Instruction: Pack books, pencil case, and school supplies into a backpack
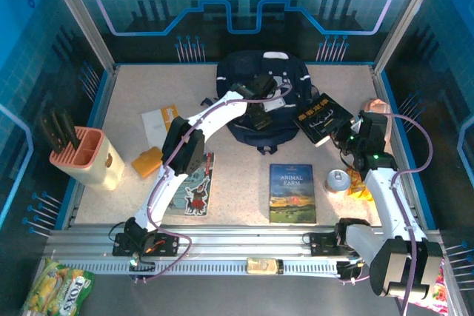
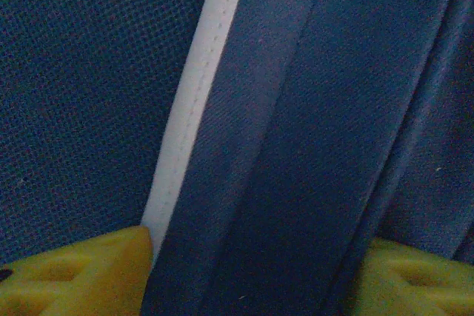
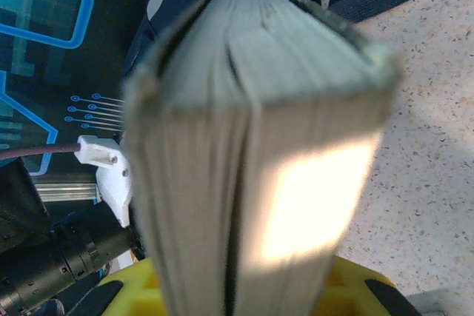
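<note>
Clearly, the right gripper holds the black book beside the backpack.

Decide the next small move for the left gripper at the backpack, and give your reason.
Probably close the left gripper on the navy fold of the backpack and lift it a little. Its fingers sit either side of that fold, apparently not yet clamped, while the right gripper holds the black book just beside the bag, needing an opening.
</note>
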